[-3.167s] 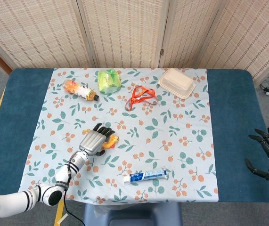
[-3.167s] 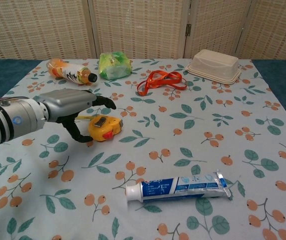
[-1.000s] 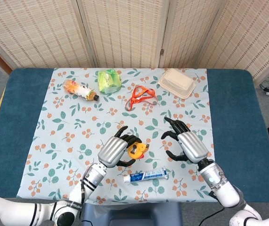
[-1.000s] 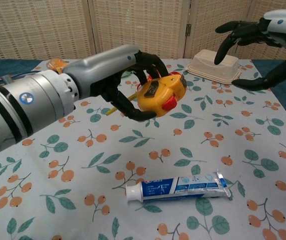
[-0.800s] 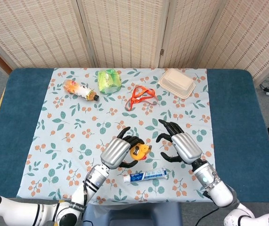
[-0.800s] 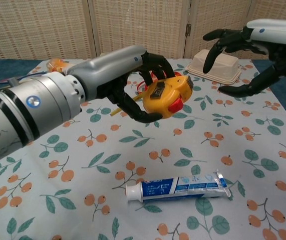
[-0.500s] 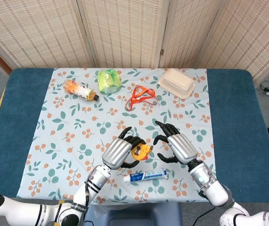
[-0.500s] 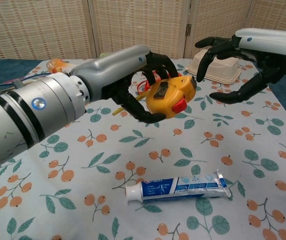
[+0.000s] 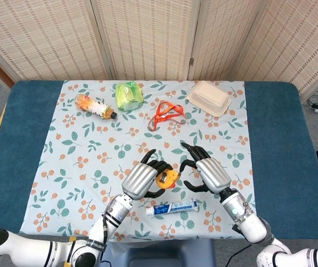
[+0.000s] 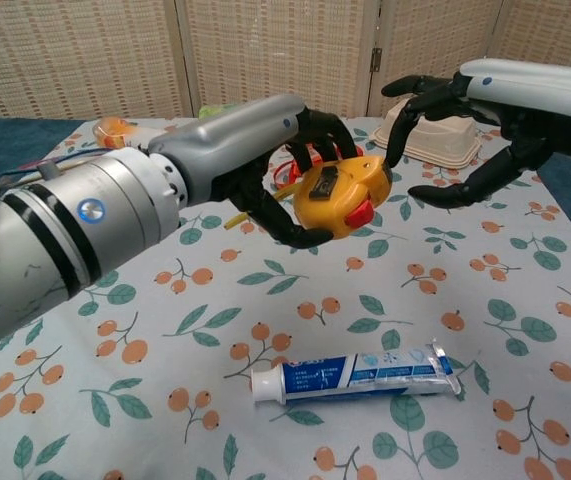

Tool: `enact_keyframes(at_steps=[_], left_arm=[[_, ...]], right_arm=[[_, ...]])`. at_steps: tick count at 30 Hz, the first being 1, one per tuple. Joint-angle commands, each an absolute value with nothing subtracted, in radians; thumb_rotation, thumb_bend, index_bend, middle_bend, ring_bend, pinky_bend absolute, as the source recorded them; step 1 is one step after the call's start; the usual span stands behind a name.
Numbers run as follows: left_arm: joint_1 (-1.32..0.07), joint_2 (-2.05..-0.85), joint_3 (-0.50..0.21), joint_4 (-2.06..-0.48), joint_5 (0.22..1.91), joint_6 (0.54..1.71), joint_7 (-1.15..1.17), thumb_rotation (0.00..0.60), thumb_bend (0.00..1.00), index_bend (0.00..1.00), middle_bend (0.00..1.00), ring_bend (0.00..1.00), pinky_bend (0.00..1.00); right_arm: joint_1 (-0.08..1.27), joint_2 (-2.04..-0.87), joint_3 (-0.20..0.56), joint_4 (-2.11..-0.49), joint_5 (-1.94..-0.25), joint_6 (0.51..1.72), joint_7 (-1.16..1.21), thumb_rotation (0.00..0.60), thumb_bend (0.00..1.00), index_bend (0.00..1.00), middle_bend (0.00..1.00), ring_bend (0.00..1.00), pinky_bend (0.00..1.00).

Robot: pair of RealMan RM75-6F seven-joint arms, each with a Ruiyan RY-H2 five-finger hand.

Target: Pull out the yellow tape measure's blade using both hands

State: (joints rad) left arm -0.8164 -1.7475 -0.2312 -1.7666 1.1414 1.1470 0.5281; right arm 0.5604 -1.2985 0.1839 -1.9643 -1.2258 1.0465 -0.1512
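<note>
My left hand [image 9: 143,179] [image 10: 285,170] grips the yellow tape measure [image 10: 343,195] [image 9: 166,178], holding it lifted above the tablecloth. The case has a red button and a black clip on top. My right hand [image 9: 206,172] [image 10: 470,120] hovers just to its right with fingers spread and curved, one fingertip close to the case's front tip. A short strip of yellow blade shows outside the case.
A toothpaste tube [image 10: 355,375] [image 9: 172,207] lies on the cloth below the hands. Farther back are an orange lanyard [image 9: 166,114], a beige lidded box [image 9: 209,98], a green packet [image 9: 128,94] and a lying bottle [image 9: 94,106].
My left hand has picked the tape measure up from the cloth and carried it right. My right hand came in from the right edge and has closed in on the case.
</note>
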Motion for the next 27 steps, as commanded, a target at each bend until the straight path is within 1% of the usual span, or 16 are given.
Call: enact_keyframes(at_steps=[1,11,13,21,27], left_arm=[[-0.818,-1.750,-0.229,-1.764,1.142,1.148,0.534,0.600,0.35,0.51,0.50,0.40,0.07],[-0.822,-1.757,-0.229,-1.758,1.138,1.152,0.549,0.600,0.35,0.51,0.50,0.40,0.07],[-0.823,-1.759,-0.229,-1.756,1.136,1.152,0.552,0.600,0.35,0.51,0.50,0.40,0.07],[-0.826,-1.762,-0.230,-1.740,1.125,1.148,0.554,0.600,0.35,0.51,0.50,0.40,0.06],[-0.825,-1.766,-0.226,-1.728,1.123,1.147,0.551,0.600,0.35,0.51,0.50,0.40,0.06]], right_arm=[[0.565,-1.303,0.185,-1.961,-1.221,1.045,-0.153,0.600,0.38,0.46,0.02,0.00,0.00],[0.585,-1.318,0.183,-1.952,-1.201,1.038,-0.166,0.600,0.38,0.48,0.04,0.01,0.00],[0.587,-1.320,0.181,-1.950,-1.200,1.038,-0.166,0.600,0.38,0.49,0.05,0.02,0.00],[0.582,-1.314,0.172,-1.949,-1.203,1.047,-0.156,0.600,0.38,0.61,0.09,0.03,0.00],[0.583,-1.315,0.168,-1.941,-1.200,1.045,-0.147,0.600,0.38,0.64,0.11,0.04,0.00]])
